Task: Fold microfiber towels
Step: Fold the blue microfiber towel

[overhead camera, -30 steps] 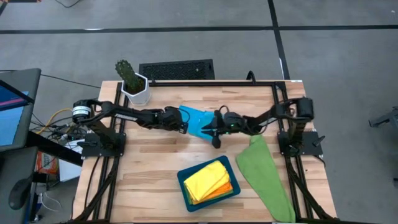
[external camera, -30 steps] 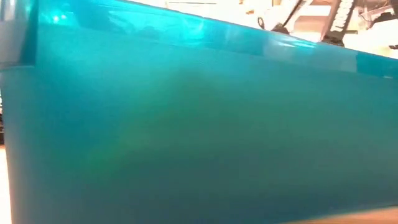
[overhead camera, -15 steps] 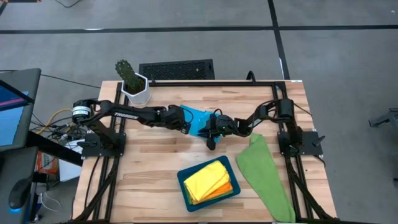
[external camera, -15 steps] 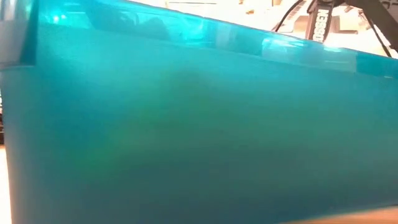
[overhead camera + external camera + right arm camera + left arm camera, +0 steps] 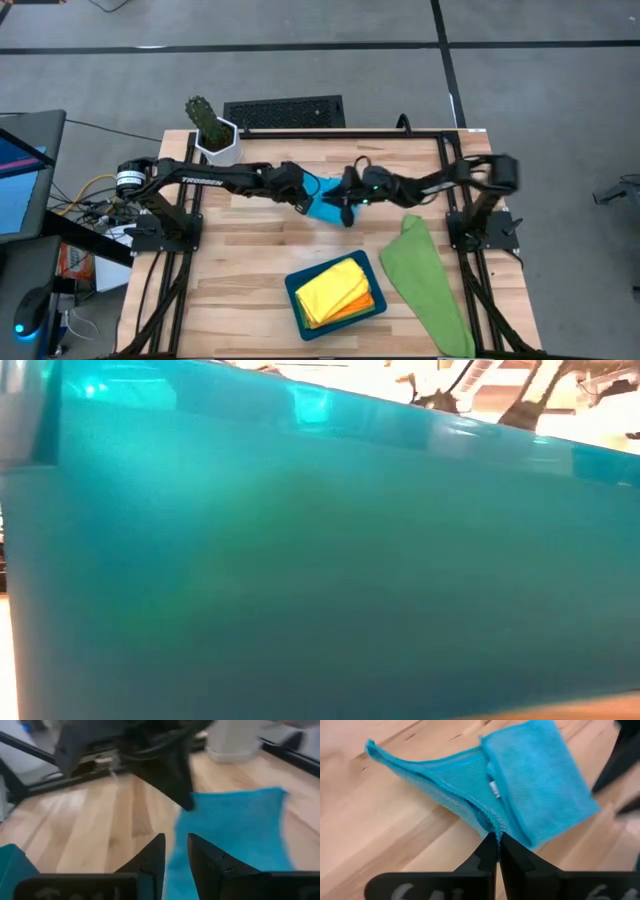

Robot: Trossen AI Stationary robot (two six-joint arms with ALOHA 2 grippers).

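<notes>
The sky-blue towel (image 5: 322, 195) lies folded over on the table's middle, toward the far side; it also shows in the left wrist view (image 5: 520, 795). My left gripper (image 5: 302, 200) is at its left end, shut on it. My right gripper (image 5: 347, 212) is at its right side, its fingers (image 5: 205, 862) a narrow gap apart over the blue cloth (image 5: 235, 835). A yellow towel (image 5: 330, 288) on an orange one (image 5: 366, 303) lies in the dark teal tray (image 5: 296, 300). One green towel (image 5: 425, 280) lies at the near right. My left gripper pinches the blue towel's stitched edges (image 5: 492, 827) between its two shut fingers, where several layers meet at a corner. The fingers come from the table's left, slanting down. The towel spreads away from the fingers and rests on the table, slack.
A cactus in a white pot (image 5: 215, 138) stands at the far left corner. The tray stands near the front edge and its teal wall (image 5: 320, 560) fills the low view. Bare wood (image 5: 240, 250) lies at the near left.
My right gripper has gone a little toward the far edge, and its arm has stretched out straighter. My left gripper has gone slightly toward the table's right with the towel's left end, so the blue towel now spans less from left to right.
</notes>
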